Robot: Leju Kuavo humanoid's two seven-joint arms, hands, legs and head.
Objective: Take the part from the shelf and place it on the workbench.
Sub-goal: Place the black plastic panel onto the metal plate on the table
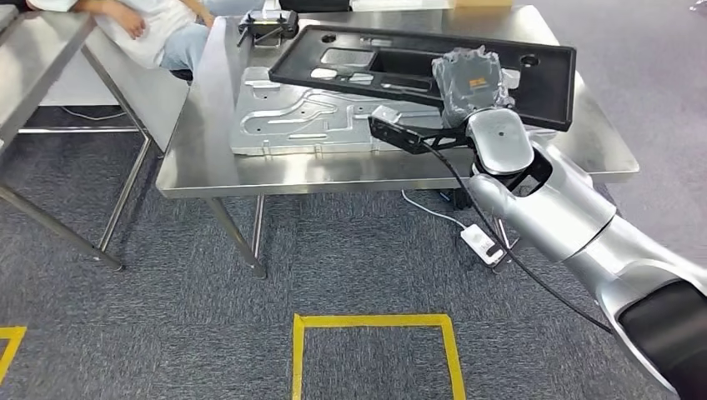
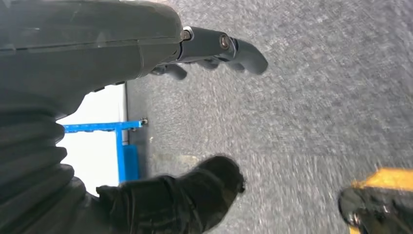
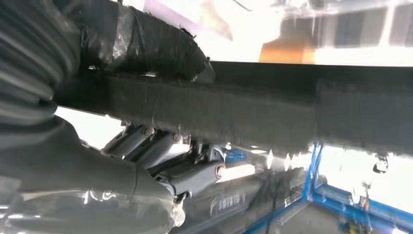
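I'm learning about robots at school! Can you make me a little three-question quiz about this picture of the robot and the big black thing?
1. True or false: the right hand grips the black panel.
2. What lies under the black panel on the workbench?
A. a silver metal plate
B. a red box
C. a blue cloth
3. Fill in: the left hand hangs over the grey ____ and holds nothing.

Key:
1. True. Its thumb and fingers clamp the panel's edge.
2. A, the silver metal plate.
3. Carpet.
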